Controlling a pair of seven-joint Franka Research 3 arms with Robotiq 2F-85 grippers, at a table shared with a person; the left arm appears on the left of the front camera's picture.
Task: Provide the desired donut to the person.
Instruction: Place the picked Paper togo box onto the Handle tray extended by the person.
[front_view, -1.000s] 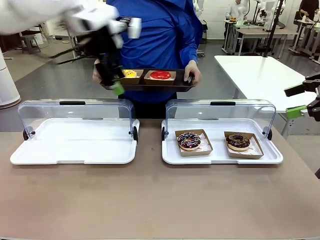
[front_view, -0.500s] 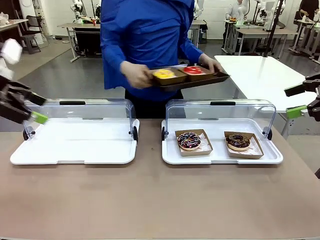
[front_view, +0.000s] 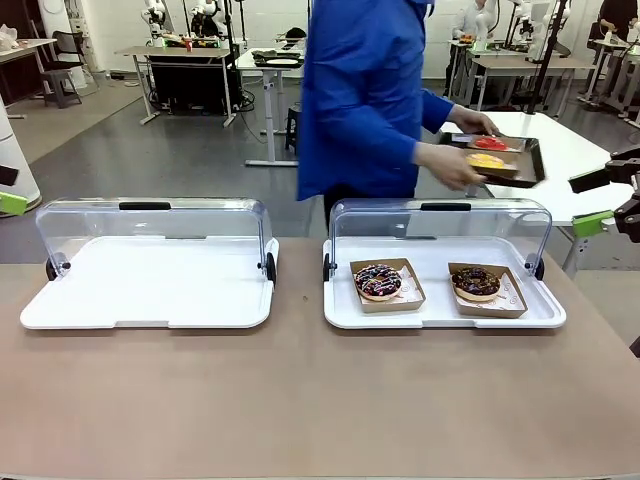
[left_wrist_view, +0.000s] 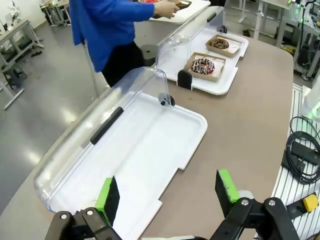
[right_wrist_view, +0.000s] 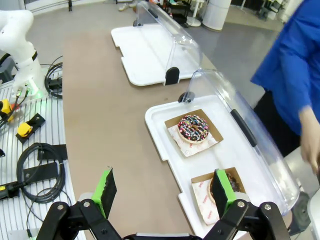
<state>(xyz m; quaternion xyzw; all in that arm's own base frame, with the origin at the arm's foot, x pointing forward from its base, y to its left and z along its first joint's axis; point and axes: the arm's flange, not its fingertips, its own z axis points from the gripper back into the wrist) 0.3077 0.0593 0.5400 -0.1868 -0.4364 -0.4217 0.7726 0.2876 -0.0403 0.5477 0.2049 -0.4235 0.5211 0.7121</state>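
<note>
Person (front_view: 365, 100) holds dark tray (front_view: 528, 160) w/ 2 donuts — left gripper (left_wrist_view: 167, 192) & right gripper (right_wrist_view: 165, 192) both apart, empty.

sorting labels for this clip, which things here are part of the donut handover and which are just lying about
Part of the job:
- person
- dark tray with yellow donut and red donut
- sprinkled donut
- chocolate donut
- right display case
- left gripper and right gripper, both open

Just lying about:
- left display case
- cables
</note>
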